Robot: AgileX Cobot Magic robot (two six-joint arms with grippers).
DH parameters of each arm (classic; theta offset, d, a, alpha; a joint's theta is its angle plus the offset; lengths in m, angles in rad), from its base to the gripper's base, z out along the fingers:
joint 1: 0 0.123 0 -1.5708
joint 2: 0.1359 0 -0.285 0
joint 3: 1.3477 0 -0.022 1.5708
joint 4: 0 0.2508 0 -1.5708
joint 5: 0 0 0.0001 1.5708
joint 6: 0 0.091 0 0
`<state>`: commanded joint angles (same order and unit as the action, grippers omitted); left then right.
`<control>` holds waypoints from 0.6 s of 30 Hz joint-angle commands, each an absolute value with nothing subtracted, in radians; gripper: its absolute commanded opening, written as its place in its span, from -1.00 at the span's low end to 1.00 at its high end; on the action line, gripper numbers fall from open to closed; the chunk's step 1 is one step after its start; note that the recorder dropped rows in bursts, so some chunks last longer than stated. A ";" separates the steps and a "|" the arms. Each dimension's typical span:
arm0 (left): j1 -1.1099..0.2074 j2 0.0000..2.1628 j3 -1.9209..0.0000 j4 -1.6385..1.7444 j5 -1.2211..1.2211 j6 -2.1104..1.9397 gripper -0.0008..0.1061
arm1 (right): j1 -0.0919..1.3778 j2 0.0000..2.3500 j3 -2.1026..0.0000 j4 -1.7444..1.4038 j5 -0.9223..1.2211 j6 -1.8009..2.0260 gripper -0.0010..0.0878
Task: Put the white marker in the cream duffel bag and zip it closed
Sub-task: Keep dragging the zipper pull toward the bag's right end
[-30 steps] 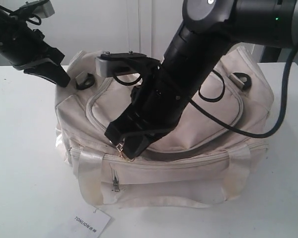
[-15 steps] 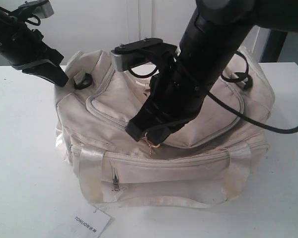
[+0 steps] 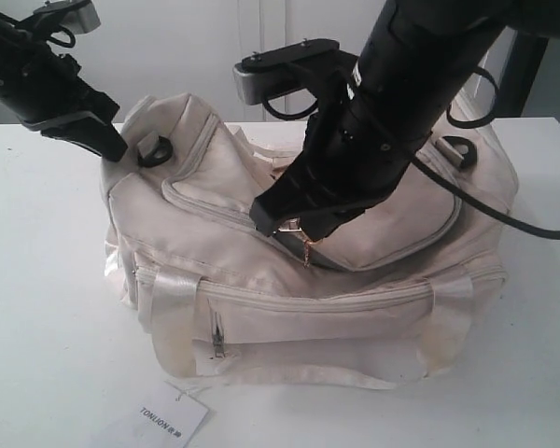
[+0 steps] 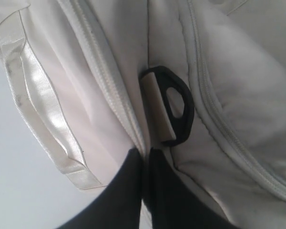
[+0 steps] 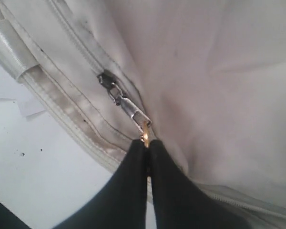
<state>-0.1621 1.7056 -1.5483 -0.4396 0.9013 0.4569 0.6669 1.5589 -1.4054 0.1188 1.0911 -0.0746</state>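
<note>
The cream duffel bag [image 3: 289,313] lies on the white table [image 3: 47,308]. My left gripper [image 3: 117,149] is shut on a fold of the bag's fabric at its left end, right by a black end ring [image 4: 178,102]; in the left wrist view the left gripper [image 4: 145,153] pinches the seam. My right gripper [image 3: 294,227] hangs over the bag's top, shut on the gold zipper pull [image 5: 145,137], which peeks out at the tips of the right gripper [image 5: 147,146]. The zip's silver slider [image 5: 118,93] trails behind it. The white marker is hidden.
A white paper tag printed "TONLION" [image 3: 173,422] lies on the table in front of the bag. The front pocket's small zip pull [image 3: 218,347] hangs on the near side. A second black ring [image 3: 457,149] sits at the bag's right end. A black cable loops behind the right arm.
My right gripper has moved right and upward along the bag's top with the zipper pull, lifting the top fabric into a peak. The left gripper has held its place.
</note>
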 joint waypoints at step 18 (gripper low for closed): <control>-0.162 1.675 -1.548 -0.440 1.038 0.299 0.20 | 0.667 1.559 -1.405 0.190 1.064 -0.075 -0.98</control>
